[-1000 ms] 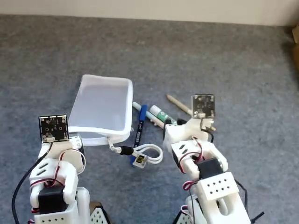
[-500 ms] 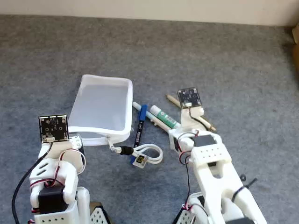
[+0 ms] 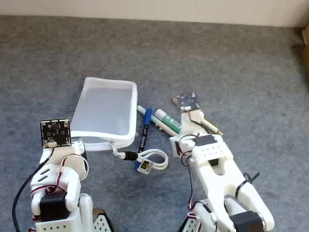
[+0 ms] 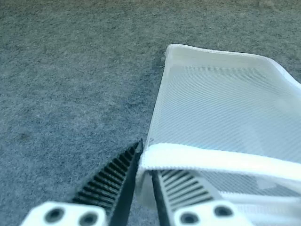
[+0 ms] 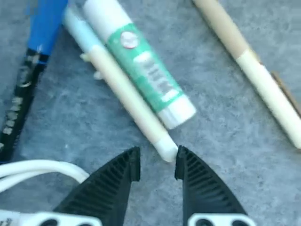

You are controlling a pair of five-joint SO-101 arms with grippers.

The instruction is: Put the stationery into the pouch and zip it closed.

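the left gripper point(image 4: 143, 162) is pinched tight on the white hem of the translucent white mesh pouch point(image 4: 221, 113), which lies flat on the grey felt table point(image 3: 241, 58), nearer its near edge. the right gripper point(image 5: 156, 162) stands slightly open around the end of the slim cream pen point(image 5: 117, 89), which touches the green-and-white glue stick point(image 5: 141, 66)

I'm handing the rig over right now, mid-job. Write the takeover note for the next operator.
Left gripper: shut on the rim of the pouch at its near end.
Right gripper: open, low over the end of the cream pen.
On the carpet beside the pouch: cream pen, glue stick, blue pen, tan pencil.
Done: pouch held.
Left: put all four items in, then zip it closed.
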